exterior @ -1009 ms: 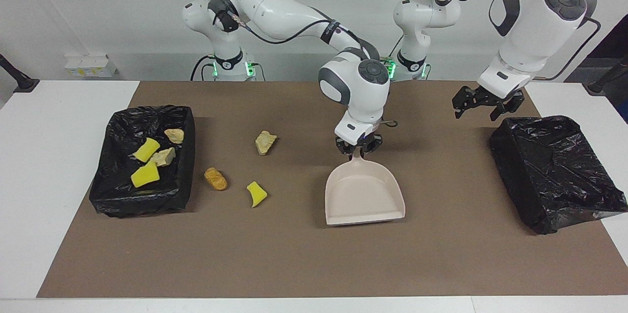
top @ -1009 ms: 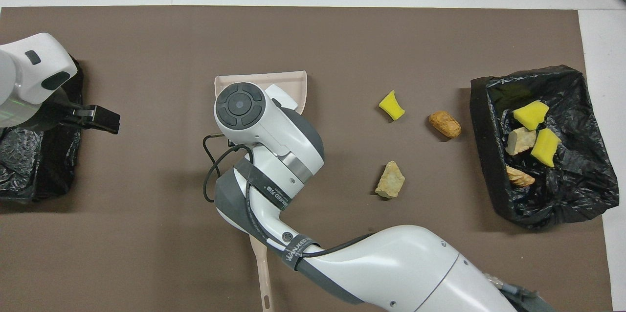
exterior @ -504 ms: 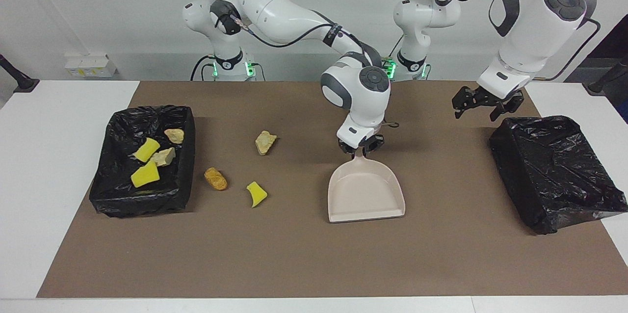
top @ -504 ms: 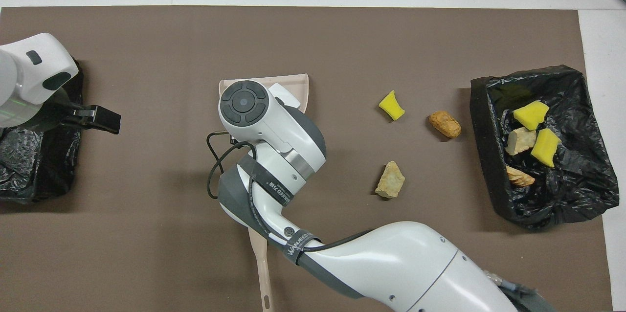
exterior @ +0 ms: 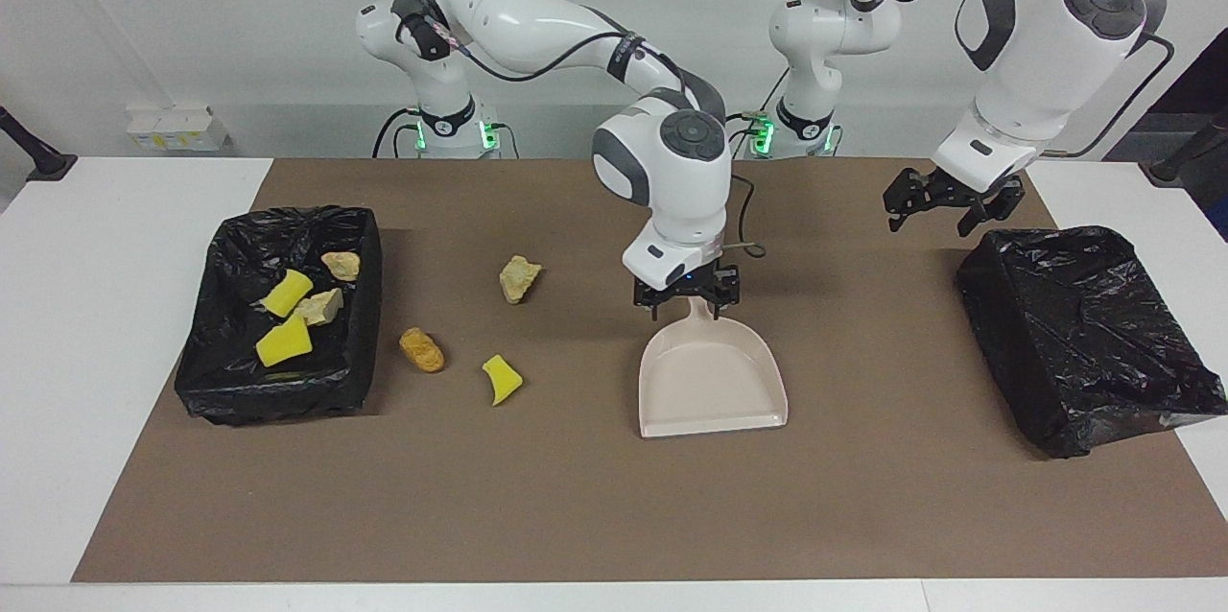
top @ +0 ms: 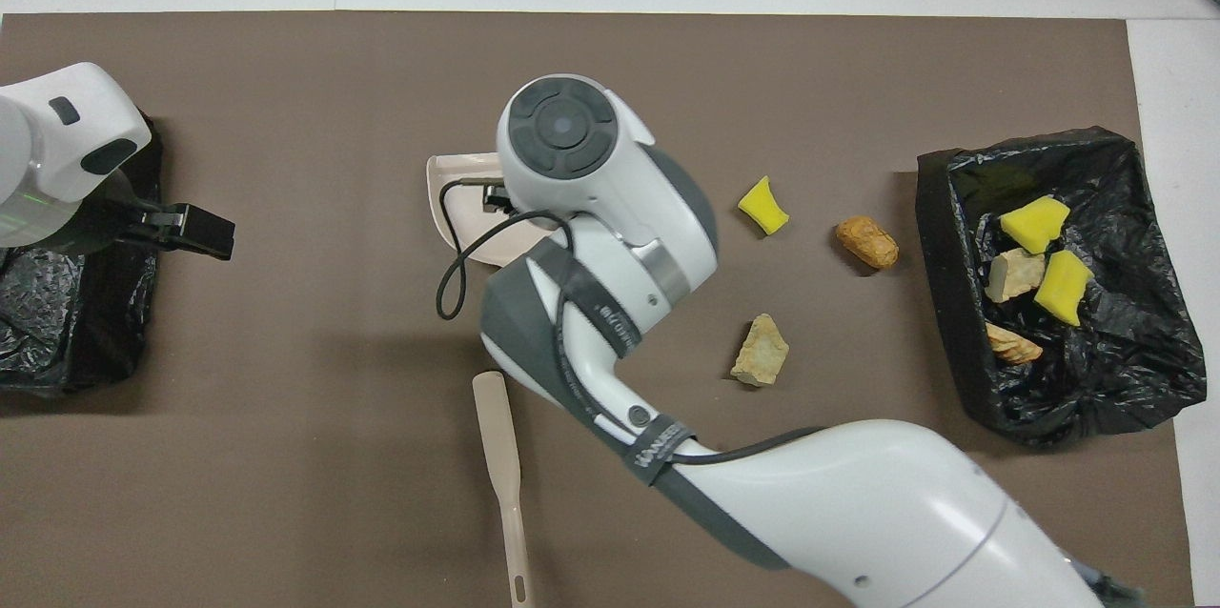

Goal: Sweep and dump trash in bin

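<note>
Three pieces of trash lay loose on the brown mat [exterior: 576,516]: a pale chunk [exterior: 519,278] nearest the robots, a golden-brown lump [exterior: 422,349] and a yellow sponge piece [exterior: 502,379] farther out. Four more sat in the black-lined bin [exterior: 357,305] just beside them, at the right arm's end of the desk [exterior: 96,353]. The dustpan [exterior: 710,382] lay flat mid-mat, long axis running toward and away from the robots, mouth turned away from them. The loose scraps therefore lay off its side, toward the bin, not before its mouth. The right gripper [exterior: 687,295] was rising clear above the pan, jaws spread wide, apparently not clamping. This arm was the nearer to the scraps. The left gripper [exterior: 945,204] waited, jaws wide and empty, over the mat by a second black bin [exterior: 1084,334]. A beige long-handled tool [top: 500,456] showed only from overhead; the right arm hid it from the facing view, and whether it was the brush could not be told.
</note>
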